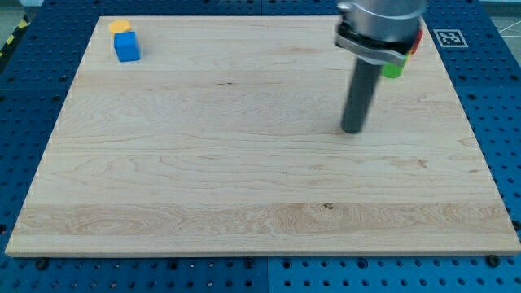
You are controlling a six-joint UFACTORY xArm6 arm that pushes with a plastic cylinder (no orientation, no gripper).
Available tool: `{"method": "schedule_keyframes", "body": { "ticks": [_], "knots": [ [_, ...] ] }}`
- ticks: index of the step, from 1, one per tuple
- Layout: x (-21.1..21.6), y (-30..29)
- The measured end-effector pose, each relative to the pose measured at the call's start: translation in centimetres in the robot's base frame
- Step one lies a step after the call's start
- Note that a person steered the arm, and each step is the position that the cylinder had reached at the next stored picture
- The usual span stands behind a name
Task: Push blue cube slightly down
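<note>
A blue cube (127, 46) sits near the board's top left corner. A yellow block (120, 27) lies just above it, touching or nearly touching. My tip (352, 129) rests on the board right of centre, far to the right of the blue cube and a little lower in the view. The arm's grey body (381, 28) hangs over the top right part of the board.
A green block (394, 70) and a red block (417, 42) show partly behind the arm at the view's top right; their shapes are hidden. The wooden board (244, 187) lies on a blue perforated table. A fiducial marker (446, 37) sits off the top right corner.
</note>
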State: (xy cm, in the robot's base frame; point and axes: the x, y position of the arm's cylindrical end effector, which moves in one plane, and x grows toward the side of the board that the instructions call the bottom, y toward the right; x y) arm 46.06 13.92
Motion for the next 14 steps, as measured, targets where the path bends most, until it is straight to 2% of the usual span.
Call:
{"method": "schedule_keyframes", "body": {
  "ticks": [2, 6, 7, 8, 9, 10, 11, 13, 14],
  "knots": [
    [0.0, -0.9],
    [-0.1, -35.2],
    [-2.4, -39.8],
    [-14.2, -39.8],
    [-16.3, -39.9],
    [-22.4, -38.7],
    [-22.4, -39.3],
    [-21.2, -34.2],
    [-20.3, -34.1]
  ]
}}
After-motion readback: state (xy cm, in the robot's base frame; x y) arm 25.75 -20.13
